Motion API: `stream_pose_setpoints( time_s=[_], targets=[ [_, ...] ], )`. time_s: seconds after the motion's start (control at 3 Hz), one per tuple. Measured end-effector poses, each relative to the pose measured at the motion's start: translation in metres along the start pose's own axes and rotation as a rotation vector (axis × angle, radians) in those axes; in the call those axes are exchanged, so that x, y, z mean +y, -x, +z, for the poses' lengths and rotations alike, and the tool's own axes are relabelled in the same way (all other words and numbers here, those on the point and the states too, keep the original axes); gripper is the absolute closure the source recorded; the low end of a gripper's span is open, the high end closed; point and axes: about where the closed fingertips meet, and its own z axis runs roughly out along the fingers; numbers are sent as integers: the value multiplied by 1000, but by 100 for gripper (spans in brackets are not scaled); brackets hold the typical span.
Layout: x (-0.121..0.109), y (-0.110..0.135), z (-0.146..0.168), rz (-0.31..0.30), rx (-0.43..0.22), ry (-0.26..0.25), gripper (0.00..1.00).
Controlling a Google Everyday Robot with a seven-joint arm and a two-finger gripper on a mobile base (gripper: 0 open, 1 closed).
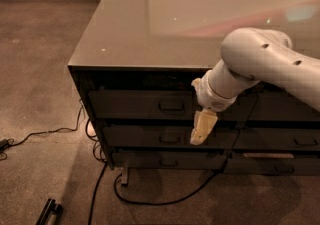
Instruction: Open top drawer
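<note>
The claw (201,130), open or closed I cannot tell, hangs below-right of the top drawer (135,105) handle (171,105): best rise, grip squarely, pull straight out.

Dark top drawer (134,105), cream end effector (198,139) below

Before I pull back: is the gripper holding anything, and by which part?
Nothing. The gripper hangs right of and below the top drawer's handle, not on it.
</note>
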Motion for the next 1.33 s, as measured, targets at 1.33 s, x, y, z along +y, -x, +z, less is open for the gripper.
stream_pose_setpoints(
  time_s=[1.33],
  targets=[
    [-16,9,41,9,99,65,0]
  ],
)
